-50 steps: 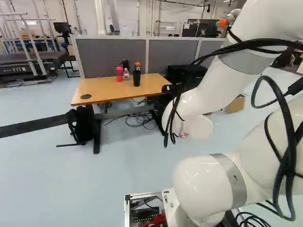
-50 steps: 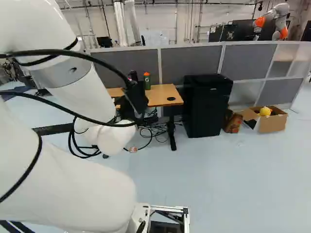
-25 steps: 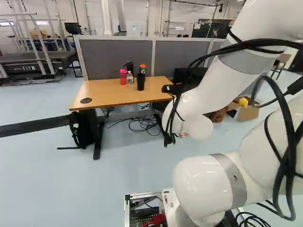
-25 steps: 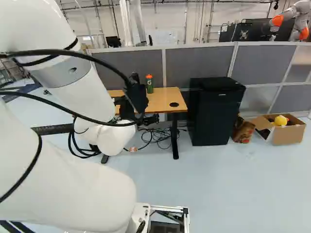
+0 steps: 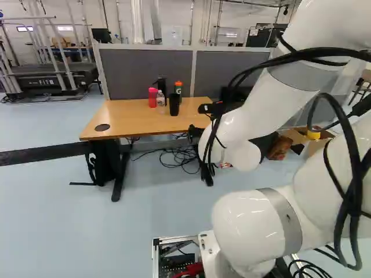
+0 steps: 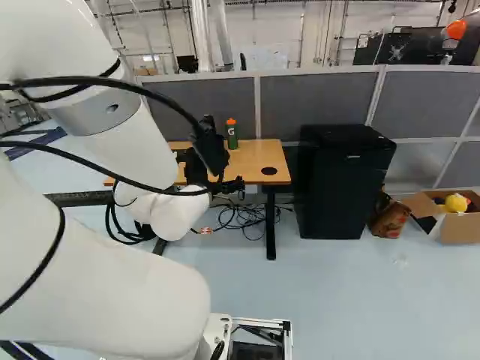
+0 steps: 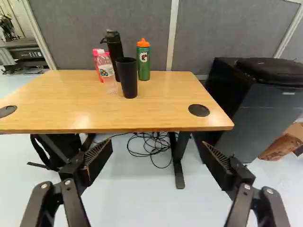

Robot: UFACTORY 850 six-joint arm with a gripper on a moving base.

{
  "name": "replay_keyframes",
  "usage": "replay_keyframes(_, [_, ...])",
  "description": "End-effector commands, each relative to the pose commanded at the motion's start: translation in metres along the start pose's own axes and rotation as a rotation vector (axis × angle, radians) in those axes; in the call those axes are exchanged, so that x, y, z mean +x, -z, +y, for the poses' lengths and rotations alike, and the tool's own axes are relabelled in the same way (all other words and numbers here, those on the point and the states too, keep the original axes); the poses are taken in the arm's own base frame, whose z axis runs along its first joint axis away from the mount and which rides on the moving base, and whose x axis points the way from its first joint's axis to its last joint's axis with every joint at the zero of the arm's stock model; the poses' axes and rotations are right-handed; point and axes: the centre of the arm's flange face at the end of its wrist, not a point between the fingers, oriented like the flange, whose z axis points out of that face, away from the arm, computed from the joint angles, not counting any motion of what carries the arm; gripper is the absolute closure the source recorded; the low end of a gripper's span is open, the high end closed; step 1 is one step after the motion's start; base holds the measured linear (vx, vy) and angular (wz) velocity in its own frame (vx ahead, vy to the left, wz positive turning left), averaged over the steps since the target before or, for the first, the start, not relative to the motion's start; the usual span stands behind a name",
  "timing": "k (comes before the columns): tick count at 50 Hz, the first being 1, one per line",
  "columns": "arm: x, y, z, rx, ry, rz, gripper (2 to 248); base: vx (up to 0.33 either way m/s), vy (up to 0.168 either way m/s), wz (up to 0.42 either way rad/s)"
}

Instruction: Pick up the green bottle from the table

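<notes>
My gripper [image 6: 234, 184] shows partly past the white wrist in the right base view. In the wrist view the gripper [image 7: 157, 148] is open, its fingers wide apart with nothing between them. Ahead stands the wooden table [image 7: 165, 106], its front edge beyond the fingertips. The green bottle [image 7: 144, 65] with an orange cap is upright toward the table's back, well away from the fingers. Just beside it are a black tumbler [image 7: 127, 78] and a taller black flask [image 7: 114, 49]; a clear bottle [image 7: 108, 75] partly covers a pink one [image 7: 96, 61].
Behind the table runs a grey partition [image 6: 315, 97]. A black cabinet [image 6: 337, 187] stands to its right, then a cardboard box [image 6: 459, 225] with a yellow thing. Cables [image 7: 151, 145] lie under the table. Another robot [image 6: 455, 31] shows beyond the partition.
The base has moved closer to the table and turned somewhat left, so the cabinet and boxes have shifted rightward in the base views. The arm holds its pose above its lowest joint.
</notes>
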Motion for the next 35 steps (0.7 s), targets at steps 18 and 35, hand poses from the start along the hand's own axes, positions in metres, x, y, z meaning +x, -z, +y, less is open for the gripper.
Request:
replay_keyframes(18, [0.0,0.0,0.0,0.0,0.0,0.0,3,0.178,-0.105,0.188])
replay_keyframes(35, [0.0,0.0,0.0,0.0,0.0,0.0,3,0.152,-0.111,0.234])
